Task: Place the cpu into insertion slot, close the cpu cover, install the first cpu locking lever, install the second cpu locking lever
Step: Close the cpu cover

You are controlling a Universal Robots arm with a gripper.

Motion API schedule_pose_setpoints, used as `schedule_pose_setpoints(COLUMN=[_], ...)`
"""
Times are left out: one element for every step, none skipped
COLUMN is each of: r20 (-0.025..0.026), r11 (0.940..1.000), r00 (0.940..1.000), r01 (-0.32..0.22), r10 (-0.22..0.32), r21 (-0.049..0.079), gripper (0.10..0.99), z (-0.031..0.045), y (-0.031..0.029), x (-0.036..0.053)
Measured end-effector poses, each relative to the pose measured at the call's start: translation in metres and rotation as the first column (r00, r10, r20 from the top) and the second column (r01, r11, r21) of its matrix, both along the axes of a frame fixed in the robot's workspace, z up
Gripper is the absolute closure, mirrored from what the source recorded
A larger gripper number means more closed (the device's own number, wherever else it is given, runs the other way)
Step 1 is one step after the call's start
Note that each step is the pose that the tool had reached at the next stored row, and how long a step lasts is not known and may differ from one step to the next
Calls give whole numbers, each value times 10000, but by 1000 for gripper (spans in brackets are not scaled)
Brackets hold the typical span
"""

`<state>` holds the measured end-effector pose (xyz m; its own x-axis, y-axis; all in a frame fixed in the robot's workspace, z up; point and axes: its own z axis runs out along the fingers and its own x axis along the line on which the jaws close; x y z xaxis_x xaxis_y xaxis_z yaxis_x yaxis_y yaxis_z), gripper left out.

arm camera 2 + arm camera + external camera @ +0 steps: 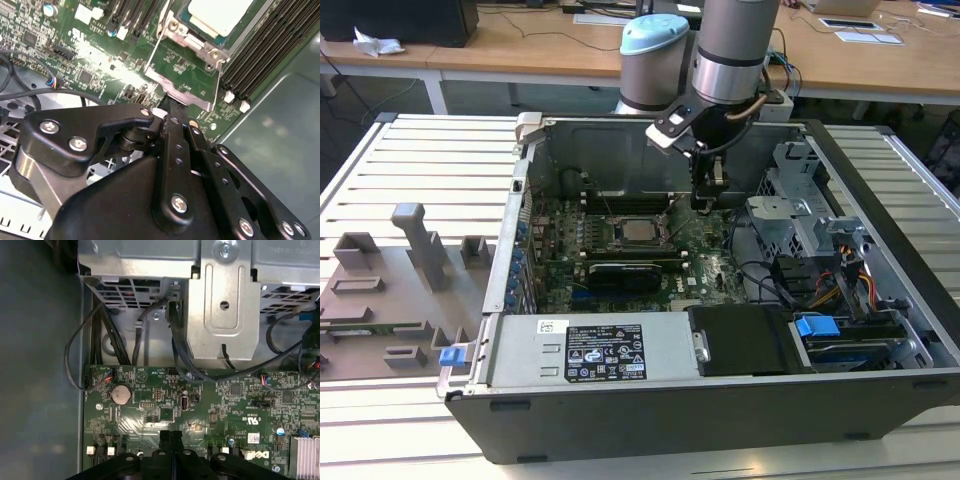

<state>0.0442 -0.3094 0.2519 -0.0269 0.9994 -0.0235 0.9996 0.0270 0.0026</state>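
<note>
In the exterior view, a silver-grey labelled power-supply box (520, 350) lies nearest inside the open black computer case (650, 425), which stands on the slatted grey surface (420, 150). Beyond it, on the green motherboard (712, 265), the small square silver-topped cpu (638, 232) sits in the square black insertion slot (665, 238), framed by the thin silver metal cpu cover (200, 44). Just beside them, toward the exterior view's right, the black gripper (706, 200) hangs clenched and empty.
</note>
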Motion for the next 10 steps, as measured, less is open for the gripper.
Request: schedule_pose_setpoints(r20=[0,1,0,0,0,0,0,1,0,1], r11=[10000,10000,10000,10000,10000,10000,10000,10000,10000,10000], r00=[10000,10000,10000,10000,10000,10000,10000,10000,10000,10000], r01=[-1,1,0,0,-1,-1,0,0,0,0], r10=[1,-1,0,0,1,1,0,0,0,0], r21=[1,2,1,1,1,1,1,1,1,1], gripper=[980,980,980,980,980,980,980,980,980,980], z=[0,0,0,0,0,0,-1,-1,-1,-2], y=[0,0,0,0,0,0,0,0,0,0], x=[-24,-43,-69,-84,-98,-105,-120,-135,-149,-162])
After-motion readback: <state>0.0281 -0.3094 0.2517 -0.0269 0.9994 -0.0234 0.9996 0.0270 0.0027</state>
